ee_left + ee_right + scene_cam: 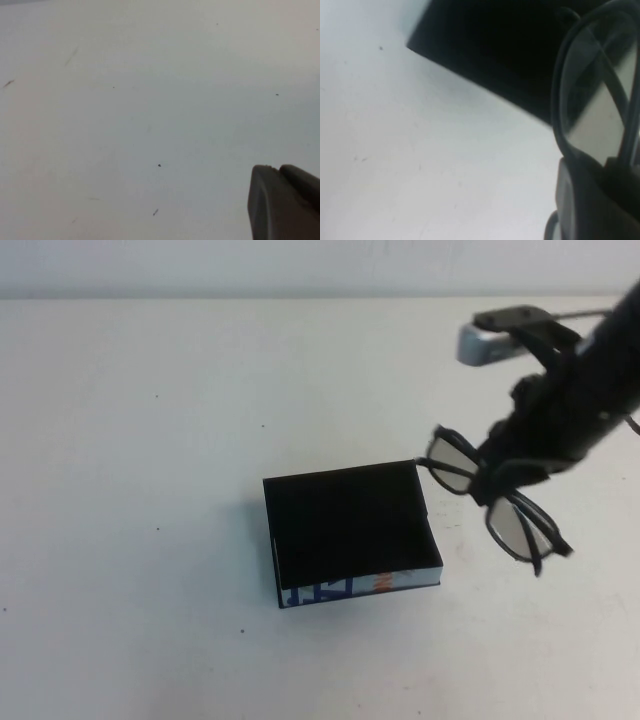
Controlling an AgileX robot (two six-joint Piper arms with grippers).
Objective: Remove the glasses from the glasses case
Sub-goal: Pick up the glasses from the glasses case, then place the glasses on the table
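**Glasses out of the case, held up by the right gripper**

Glasses [490, 502] up in the air, just to the right of the glasses case [350, 532], not touching the table [130, 440]. Held near the middle bridge, one lens [450, 462] up and to the left, the other lens [520, 530] lower and to the right, so tilted. Thin dark arms of the frame, one across each lens. Seen very close in the right wrist view too: one lens [600, 85] with its thick rim, and the black case [490, 45] behind it.

Right gripper [505, 465] clenched on the glasses at the bridge, reached in from the upper right edge of the high view, above the table and beside the case.

Glasses case flat on the white table, near the middle. Black on top, with a white front side edge [360, 586] showing blue and orange print.

Left gripper [285, 205] seen only in the left wrist view, as a dark tip over bare white table with a few tiny specks. Its fingers were clenched.
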